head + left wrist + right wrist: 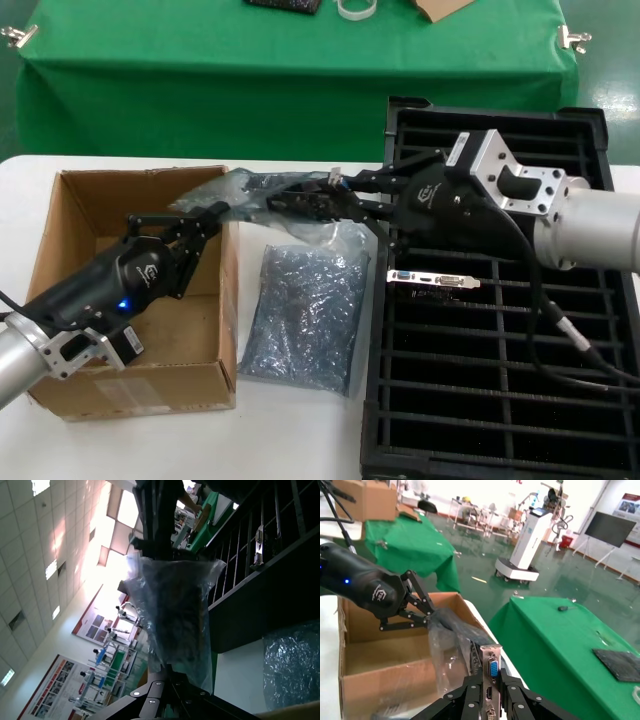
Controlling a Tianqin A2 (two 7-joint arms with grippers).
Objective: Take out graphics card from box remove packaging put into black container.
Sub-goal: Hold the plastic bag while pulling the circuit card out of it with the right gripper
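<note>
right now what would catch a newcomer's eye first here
The two grippers stretching a crinkly bag between them above the table: the left gripper pinches the packaging over the box, while the right gripper clamps the graphics card at its bracket. A second card already stands in the black container.

The box (140,300) is plain brown cardboard at lower left; the black container (500,330) at right is ribbed black. The packaging (240,195) is translucent grey-blue, the counter (300,440) white, the cloth (250,80) across the top green.
</note>
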